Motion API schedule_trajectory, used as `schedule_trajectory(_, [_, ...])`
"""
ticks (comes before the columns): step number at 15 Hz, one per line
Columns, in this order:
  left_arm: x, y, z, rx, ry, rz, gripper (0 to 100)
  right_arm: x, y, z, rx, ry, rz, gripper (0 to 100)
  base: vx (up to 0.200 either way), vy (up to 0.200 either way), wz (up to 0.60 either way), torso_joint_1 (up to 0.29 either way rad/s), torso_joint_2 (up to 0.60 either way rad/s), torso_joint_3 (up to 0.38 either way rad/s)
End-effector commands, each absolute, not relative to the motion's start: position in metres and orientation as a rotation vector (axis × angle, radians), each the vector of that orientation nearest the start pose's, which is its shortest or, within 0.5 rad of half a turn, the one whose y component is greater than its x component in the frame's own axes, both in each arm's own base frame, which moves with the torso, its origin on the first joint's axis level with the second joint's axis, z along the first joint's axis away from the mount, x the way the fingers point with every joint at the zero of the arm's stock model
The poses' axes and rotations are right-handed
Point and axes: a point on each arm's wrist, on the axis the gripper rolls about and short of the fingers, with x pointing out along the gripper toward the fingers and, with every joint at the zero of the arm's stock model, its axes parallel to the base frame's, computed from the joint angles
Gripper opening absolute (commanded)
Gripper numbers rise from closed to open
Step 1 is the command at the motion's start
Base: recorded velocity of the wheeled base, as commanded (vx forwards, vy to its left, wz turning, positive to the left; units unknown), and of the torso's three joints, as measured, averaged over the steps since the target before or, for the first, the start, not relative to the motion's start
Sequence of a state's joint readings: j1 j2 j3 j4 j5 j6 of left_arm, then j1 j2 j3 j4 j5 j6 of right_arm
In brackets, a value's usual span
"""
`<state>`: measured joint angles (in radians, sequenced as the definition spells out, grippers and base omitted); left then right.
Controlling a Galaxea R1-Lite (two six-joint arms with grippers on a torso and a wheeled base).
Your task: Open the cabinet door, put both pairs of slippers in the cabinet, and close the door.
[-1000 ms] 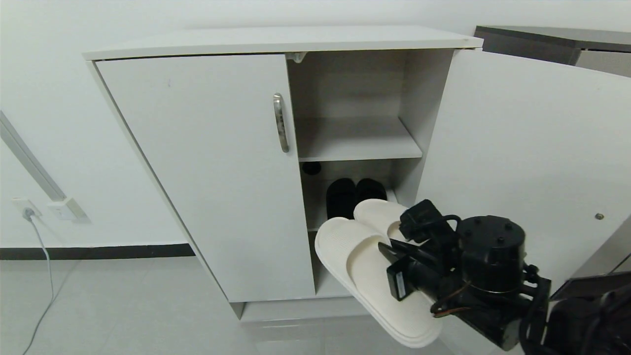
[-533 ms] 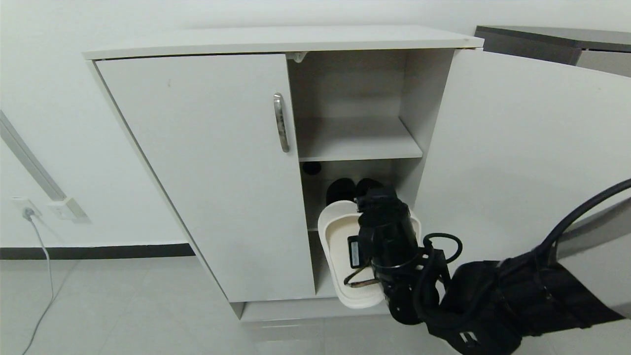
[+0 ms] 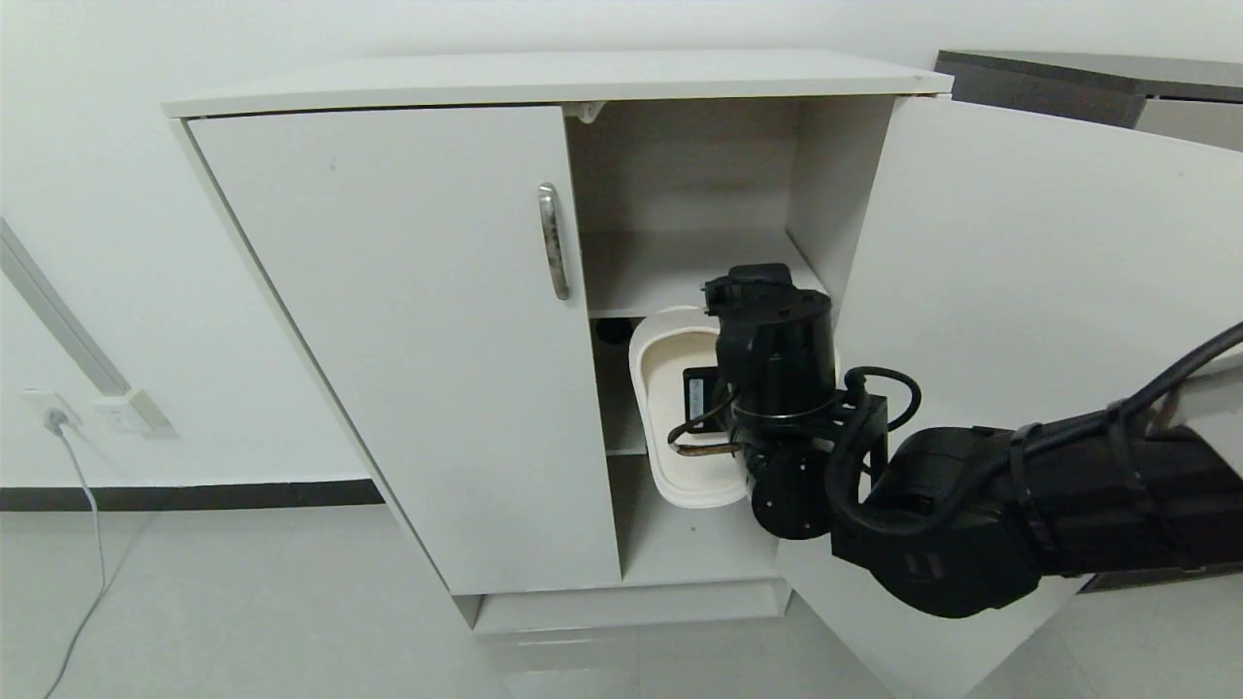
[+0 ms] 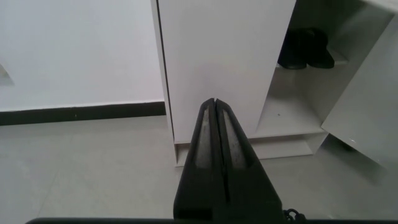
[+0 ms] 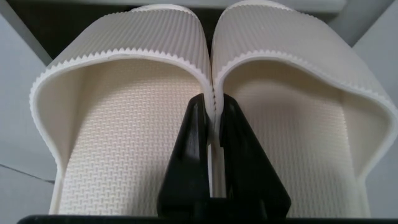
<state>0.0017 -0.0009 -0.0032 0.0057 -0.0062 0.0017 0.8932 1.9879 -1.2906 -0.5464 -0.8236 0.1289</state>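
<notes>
Right door (image 3: 1020, 291) open. Black slippers (image 4: 306, 50) on middle shelf (image 3: 626, 450) (pair one done, I judge). Right hand (image 5: 214, 102) pinches white slippers (image 5: 124, 124) by inner edges at the cabinet (image 3: 544, 83) opening; release and door closing remain. Left hand (image 4: 214, 106) closed, empty.

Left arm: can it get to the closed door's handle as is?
Probably yes. The handle is bare; the right gripper and white slippers sit beside it in the open bay. The left gripper faces the closed door with nothing between, though it is shut.
</notes>
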Motion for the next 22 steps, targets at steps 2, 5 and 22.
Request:
schedule_trajectory(2, [-0.023, -0.0002, 0.0757, 0.002, 0.003, -0.005, 0, 0.2592, 0.2957, 0.2231, 0.043, 0.071, 0.069, 0, 0.0, 0.0, 0.0, 0.0, 0.0, 0.0])
schedule_trajectory(5, [-0.023, -0.0002, 0.0757, 0.002, 0.003, -0.005, 0, 0.2596, 0.2961, 0.2258, 0.049, 0.066, 0.071, 0, 0.0, 0.0, 0.0, 0.0, 0.0, 0.0])
schedule_trajectory(22, [-0.0229, -0.0002, 0.0753, 0.003, 0.005, -0.005, 0, 0.2629, 0.3003, 0.2272, 0.023, 0.087, 0.073, 0, 0.118, 0.0, 0.0, 0.002, 0.0, 0.001])
